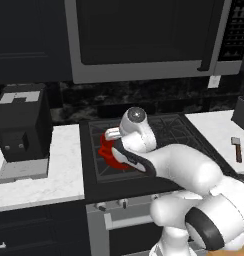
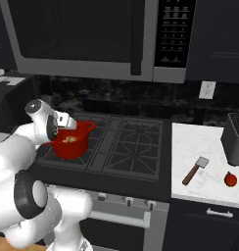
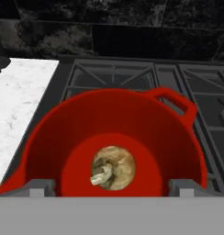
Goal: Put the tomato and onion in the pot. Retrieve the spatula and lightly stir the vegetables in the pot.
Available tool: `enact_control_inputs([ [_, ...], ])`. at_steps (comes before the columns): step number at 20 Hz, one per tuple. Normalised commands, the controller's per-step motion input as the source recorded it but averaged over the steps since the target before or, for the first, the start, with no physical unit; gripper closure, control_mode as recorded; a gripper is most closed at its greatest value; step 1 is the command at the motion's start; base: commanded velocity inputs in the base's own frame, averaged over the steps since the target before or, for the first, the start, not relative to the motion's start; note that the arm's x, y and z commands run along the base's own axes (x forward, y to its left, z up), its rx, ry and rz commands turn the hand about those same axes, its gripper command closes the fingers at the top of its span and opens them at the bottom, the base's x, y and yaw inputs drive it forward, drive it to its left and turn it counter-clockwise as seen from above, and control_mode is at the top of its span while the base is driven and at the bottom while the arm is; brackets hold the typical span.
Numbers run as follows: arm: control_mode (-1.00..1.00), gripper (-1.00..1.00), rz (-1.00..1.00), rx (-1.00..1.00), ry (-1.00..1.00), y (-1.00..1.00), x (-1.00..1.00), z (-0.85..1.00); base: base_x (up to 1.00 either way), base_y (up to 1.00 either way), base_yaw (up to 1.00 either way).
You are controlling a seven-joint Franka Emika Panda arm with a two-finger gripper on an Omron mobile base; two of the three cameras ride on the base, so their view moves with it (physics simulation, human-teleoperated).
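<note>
Hovering over the pot (image 3: 114,137), the tool (image 3: 111,188) looked forward and down into it, its two fingertips (image 3: 38,187) spread wide apart at the rim with nothing between them. The onion (image 3: 113,168) lay on the red floor of the pot, close to the middle, so one half of the loading step looked done. The pot sat on the front left burner of the stove (image 2: 136,142), a sensible spot since it was well within the arm's reach and on the grate where cooking would happen. In the hand view one loop handle stuck out at about 2 o'clock from the pot's centre.

The tomato (image 2: 230,179) was not yet in the pot. It rested on the white worktop (image 2: 209,147) right of the stove, well apart from the pot, at about 3 o'clock from it in the right base view. The spatula (image 2: 195,170) lay on the same worktop just beside the tomato, at about 9 o'clock from it, blade pointing away from the robot and handle toward the front edge, which should make the handle easy to pinch. A toaster (image 2: 234,139) stood behind both.

The likely next move was a swing across the stove to the tomato; the empty, spread tool suited that.
</note>
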Motion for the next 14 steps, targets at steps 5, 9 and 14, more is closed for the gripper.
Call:
enact_control_inputs([
  [5, -1.00, -1.00, 0.00, 0.00, 0.00, -0.28, -1.00, 0.26, 0.00, 0.00, 0.00],
  [9, -1.00, -1.00, 0.00, 0.00, -0.03, -0.68, -1.00, 0.16, 0.00, 0.00, 0.00],
  [14, -1.00, -1.00, 0.00, 0.00, -0.01, -0.97, -1.00, 0.06, 0.00, 0.00, 0.00],
])
